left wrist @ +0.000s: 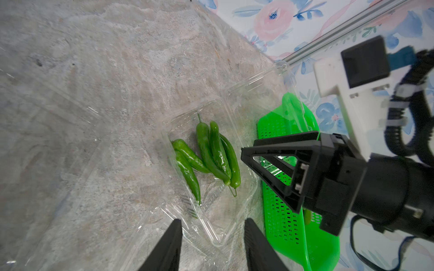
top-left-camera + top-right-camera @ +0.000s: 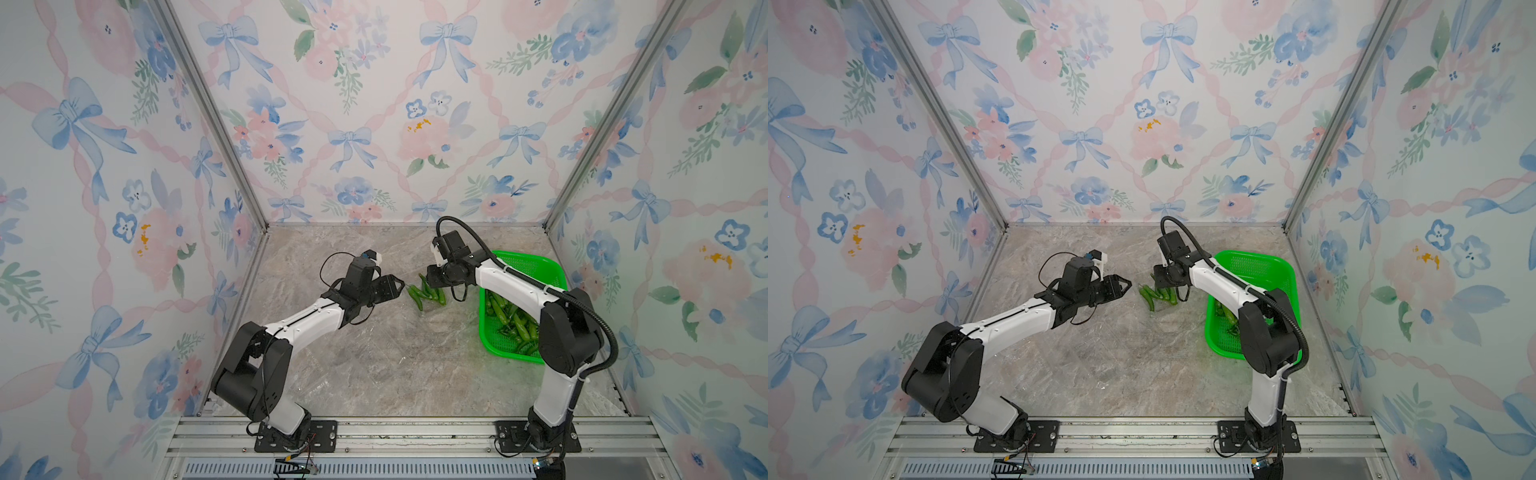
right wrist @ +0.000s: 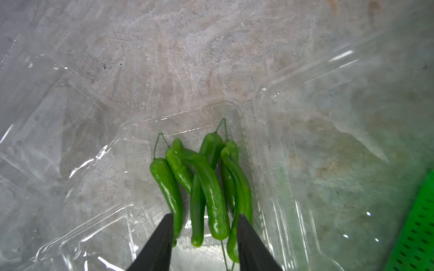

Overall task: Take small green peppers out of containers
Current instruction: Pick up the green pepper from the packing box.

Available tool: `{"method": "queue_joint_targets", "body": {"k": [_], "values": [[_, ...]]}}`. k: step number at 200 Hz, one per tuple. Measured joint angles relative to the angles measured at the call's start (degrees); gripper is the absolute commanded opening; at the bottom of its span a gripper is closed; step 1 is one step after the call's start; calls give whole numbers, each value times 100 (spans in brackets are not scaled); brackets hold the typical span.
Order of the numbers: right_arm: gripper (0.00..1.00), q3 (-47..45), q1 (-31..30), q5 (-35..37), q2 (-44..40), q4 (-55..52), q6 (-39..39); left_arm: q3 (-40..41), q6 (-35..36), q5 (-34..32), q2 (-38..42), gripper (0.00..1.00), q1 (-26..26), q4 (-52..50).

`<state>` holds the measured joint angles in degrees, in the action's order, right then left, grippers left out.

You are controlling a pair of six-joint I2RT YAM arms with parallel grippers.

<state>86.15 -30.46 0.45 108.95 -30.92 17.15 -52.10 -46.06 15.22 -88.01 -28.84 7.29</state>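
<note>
Right wrist: green peppers (image 3: 211, 199) inside clear container (image 3: 141, 164).

Green basket (image 2: 532, 270) on marble table (image 2: 374, 365)
Set near the floral right wall (image 2: 685, 208); grooved metal rail (image 2: 415, 436) along the front edge.

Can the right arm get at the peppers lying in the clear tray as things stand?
Probably yes. The right pincer hangs directly over the peppers, jaws apart astride them. The clear tray is open-topped, and the left pincer stands clear to one side.
</note>
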Motion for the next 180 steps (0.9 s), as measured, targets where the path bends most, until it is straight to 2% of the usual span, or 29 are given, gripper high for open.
{"method": "queue_joint_targets", "body": {"k": [115,180], "values": [[33,289,-4,90,278,-17,-114,20,2,24,-87,46,37,-13],[34,310,-4,85,555,-17,-111,2,2,66,-175,46,37,-15]]}}
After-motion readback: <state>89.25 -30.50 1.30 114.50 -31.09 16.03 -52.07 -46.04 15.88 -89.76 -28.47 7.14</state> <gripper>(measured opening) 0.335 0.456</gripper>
